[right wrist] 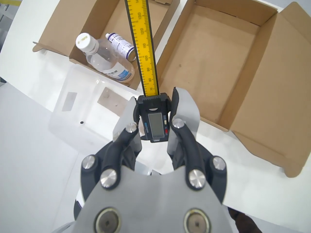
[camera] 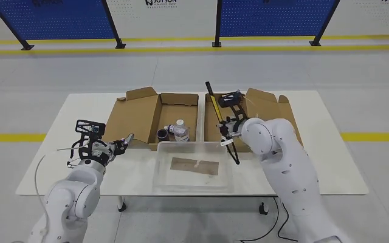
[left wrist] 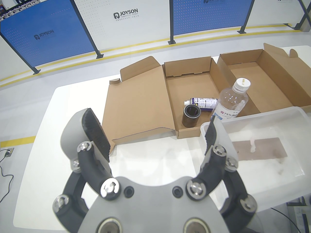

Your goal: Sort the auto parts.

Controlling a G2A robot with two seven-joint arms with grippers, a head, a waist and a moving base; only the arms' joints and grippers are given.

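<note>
While the left tool (left wrist: 151,117) gapes released, the right tool (right wrist: 154,98) clamps a flat, yellow-scaled digital caliper (right wrist: 141,37).

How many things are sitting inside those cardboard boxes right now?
3, all in the left box: a clear bottle, a spray can lying behind it, and a black cylinder standing by the front wall. Something small could be hidden behind the bottle.
</note>
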